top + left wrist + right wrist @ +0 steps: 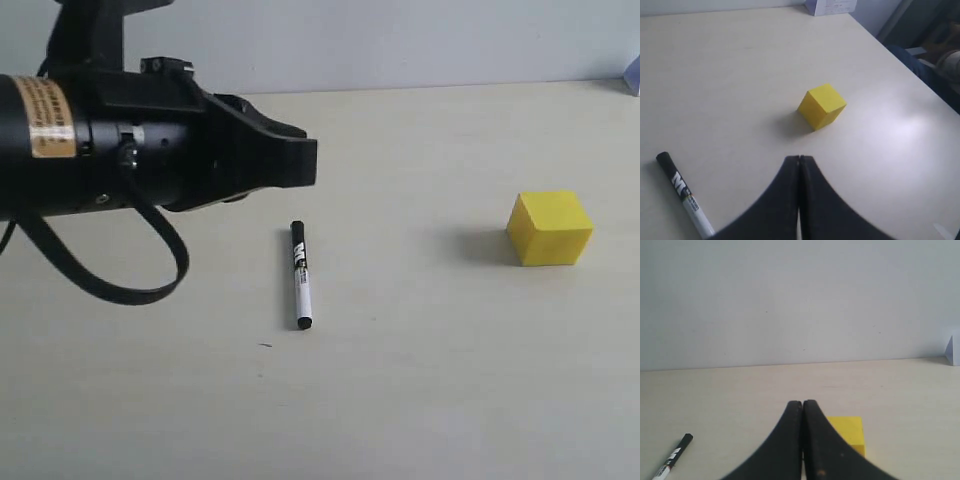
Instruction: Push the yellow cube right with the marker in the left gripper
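The marker [299, 274] lies flat on the table, black cap toward the back, held by nothing; it also shows in the left wrist view as the marker [684, 201] and in the right wrist view as the marker [673, 457]. The yellow cube [549, 228] sits to the right, well apart from it, seen too as the cube [821, 105] and the cube [849, 434]. My left gripper [308, 162] hovers above and left of the marker, its jaws pressed together and empty, as the left gripper [800, 158] shows. My right gripper [802, 403] is shut and empty, the cube partly hidden behind it.
The beige table [420, 380] runs back to a pale wall. A black cable [120, 285] loops under the left arm. A white-and-purple box [832, 6] stands at the far right corner, near the table's edge [910, 75].
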{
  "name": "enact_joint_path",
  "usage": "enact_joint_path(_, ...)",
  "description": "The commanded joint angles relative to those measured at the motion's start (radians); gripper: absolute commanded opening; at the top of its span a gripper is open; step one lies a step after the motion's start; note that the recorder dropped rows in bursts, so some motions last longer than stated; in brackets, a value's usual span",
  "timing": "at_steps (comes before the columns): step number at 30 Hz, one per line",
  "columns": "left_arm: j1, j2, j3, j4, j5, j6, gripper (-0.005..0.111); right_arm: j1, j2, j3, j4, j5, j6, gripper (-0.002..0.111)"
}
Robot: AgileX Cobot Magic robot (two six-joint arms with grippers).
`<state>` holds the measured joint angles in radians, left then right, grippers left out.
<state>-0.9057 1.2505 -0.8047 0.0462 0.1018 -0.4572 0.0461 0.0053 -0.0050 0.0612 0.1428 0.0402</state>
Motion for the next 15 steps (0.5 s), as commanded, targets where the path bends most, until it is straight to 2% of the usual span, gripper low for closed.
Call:
enact_joint_path(1,-0.003,-0.037,0.007,0.003,-0.018,0.006,0.000,0.001,-0.005,0.005,0.000,-0.008,-0.002,0.000)
enact_joint_path(13,-0.003,-0.039,0.007,0.003,-0.018,0.006,0.000,0.001,-0.005,0.005,0.000,-0.008,-0.002,0.000)
enact_joint_path(15,-0.003,-0.039,0.007,-0.014,-0.012,-0.036,0.000,0.001,-0.005,0.005,0.000,-0.008,-0.002,0.000)
